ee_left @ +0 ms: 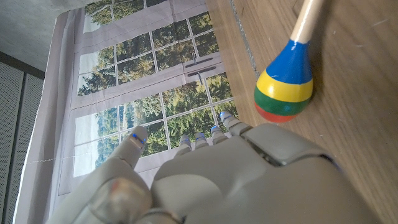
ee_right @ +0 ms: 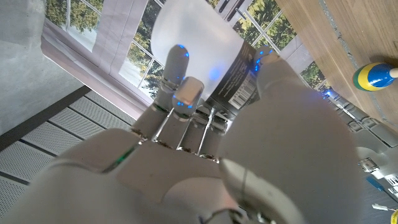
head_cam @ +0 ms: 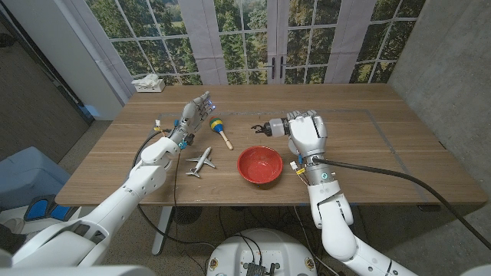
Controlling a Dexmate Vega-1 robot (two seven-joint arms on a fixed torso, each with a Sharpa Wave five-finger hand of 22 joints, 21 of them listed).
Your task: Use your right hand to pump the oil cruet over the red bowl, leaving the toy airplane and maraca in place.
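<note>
The right hand is gripping the oil cruet, tipped just behind the red bowl; the left hand is waiting with fingers apart beside the maraca, toy airplane nearby.

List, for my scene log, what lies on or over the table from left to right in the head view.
Left hand → toy airplane → maraca → red bowl → right hand, holding the oil cruet, whose nozzle points left behind the bowl.
</note>
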